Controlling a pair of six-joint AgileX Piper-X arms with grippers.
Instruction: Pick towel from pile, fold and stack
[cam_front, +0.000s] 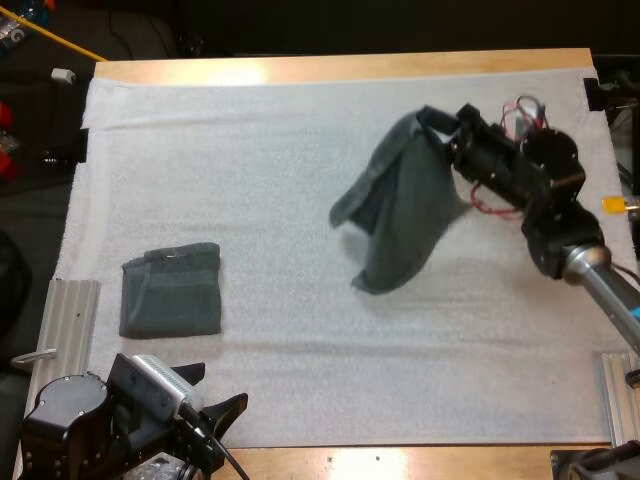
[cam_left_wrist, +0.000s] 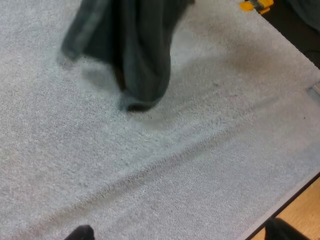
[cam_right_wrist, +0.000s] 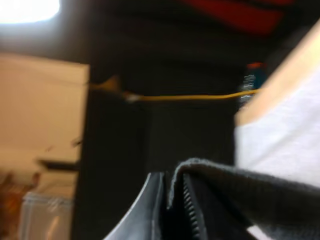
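**A:** Where is the towel?

**B:** The towel (cam_front: 400, 210) hangs from the right gripper (cam_front: 452, 128), lifted over the right half of the mat (cam_front: 300, 130). The gripper is clamped on the towel's upper edge, and the right wrist view has the cloth bunched between its fingers. The rest drapes down in loose, uneven folds. In the left wrist view its lowest tip is at or just above the mat; whether it touches cannot be told.

**A:** So what is done?

**B:** The pick looks complete for this towel. A folded towel (cam_front: 171, 291) also lies flat on the left side of the mat, well apart from the hanging one. That one reads as the start of the stack.

**A:** And the left gripper?

**B:** The left gripper (cam_front: 215, 418) sits at the near edge of the mat, close to the folded towel but not touching it. Its fingers are spread wide and hold nothing.

**A:** What is left?

**B:** Most of the work on this towel, by the look of it. It is not yet laid out flat, not yet folded and not yet stacked. It would need spreading on the mat, probably with the left gripper taking a corner. Then come the fold and the carry across onto the folded towel.
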